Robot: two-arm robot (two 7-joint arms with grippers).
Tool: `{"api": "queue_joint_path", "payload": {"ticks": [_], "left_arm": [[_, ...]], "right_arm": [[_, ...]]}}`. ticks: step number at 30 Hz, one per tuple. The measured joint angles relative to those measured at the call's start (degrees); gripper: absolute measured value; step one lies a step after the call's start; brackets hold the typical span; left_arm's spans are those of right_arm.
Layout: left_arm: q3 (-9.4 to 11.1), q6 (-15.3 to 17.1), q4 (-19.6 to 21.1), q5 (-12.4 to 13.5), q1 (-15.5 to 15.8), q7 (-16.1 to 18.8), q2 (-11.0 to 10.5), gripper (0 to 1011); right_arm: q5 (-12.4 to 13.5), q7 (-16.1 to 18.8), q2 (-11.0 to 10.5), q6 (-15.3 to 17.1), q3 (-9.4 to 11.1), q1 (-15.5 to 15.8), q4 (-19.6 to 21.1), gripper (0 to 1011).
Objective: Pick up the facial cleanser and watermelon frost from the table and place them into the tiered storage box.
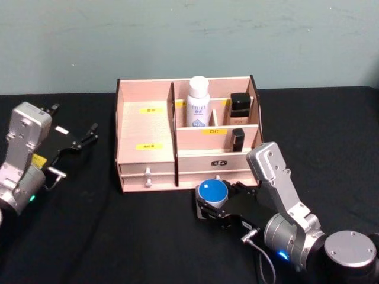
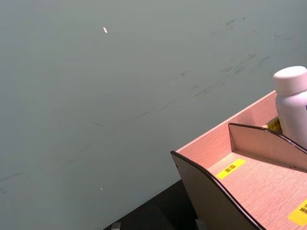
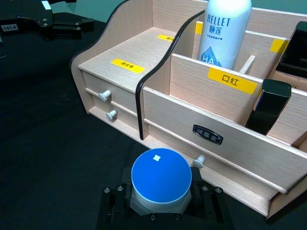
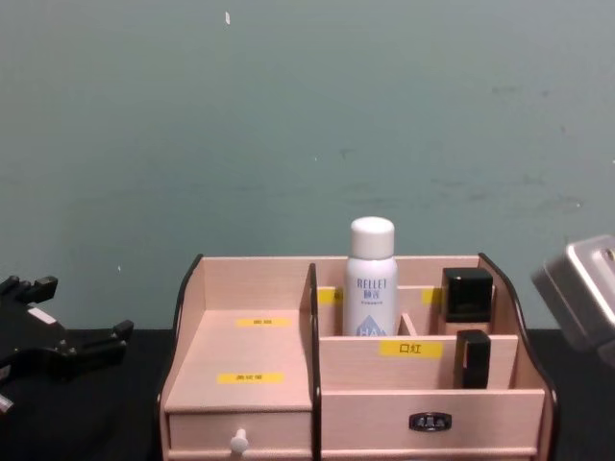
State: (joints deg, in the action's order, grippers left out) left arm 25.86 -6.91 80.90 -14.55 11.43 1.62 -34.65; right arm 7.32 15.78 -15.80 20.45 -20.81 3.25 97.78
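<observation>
My right gripper (image 1: 212, 200) is shut on a small round jar with a blue lid (image 1: 212, 190), probably the watermelon frost, low in front of the tiered storage box (image 1: 148, 127) by its right drawer knob. The right wrist view shows the blue-lidded jar (image 3: 161, 175) between the fingers, next to the box's (image 3: 120, 52) front. A white bottle (image 1: 198, 102), probably the facial cleanser, stands upright in a rear compartment; the white bottle (image 4: 370, 279) also shows from the chest. My left gripper (image 1: 76, 151) hangs open left of the box, holding nothing.
Two black cosmetic items (image 1: 240, 105) (image 1: 238, 139) stand in the box's right compartments. The box's wide left tier (image 4: 250, 346) is bare. Black cloth covers the table (image 1: 118, 236), with a grey-green wall behind.
</observation>
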Motion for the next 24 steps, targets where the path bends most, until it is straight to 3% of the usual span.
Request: {"api": "queue_joint_path", "payload": {"ticks": [15, 24], "left_arm": [[0.0, 0.0, 0.0, 0.0, 0.0, 0.0, 0.0, 1001], [0.0, 0.0, 0.0, 0.0, 0.0, 0.0, 0.0, 1001]], "right_arm": [[0.4, 0.7, -0.2, -0.5, 0.1, 0.1, 0.0, 715], [1.6, 2.9, -2.0, -1.0, -0.3, 0.2, 3.1, 715]]}}
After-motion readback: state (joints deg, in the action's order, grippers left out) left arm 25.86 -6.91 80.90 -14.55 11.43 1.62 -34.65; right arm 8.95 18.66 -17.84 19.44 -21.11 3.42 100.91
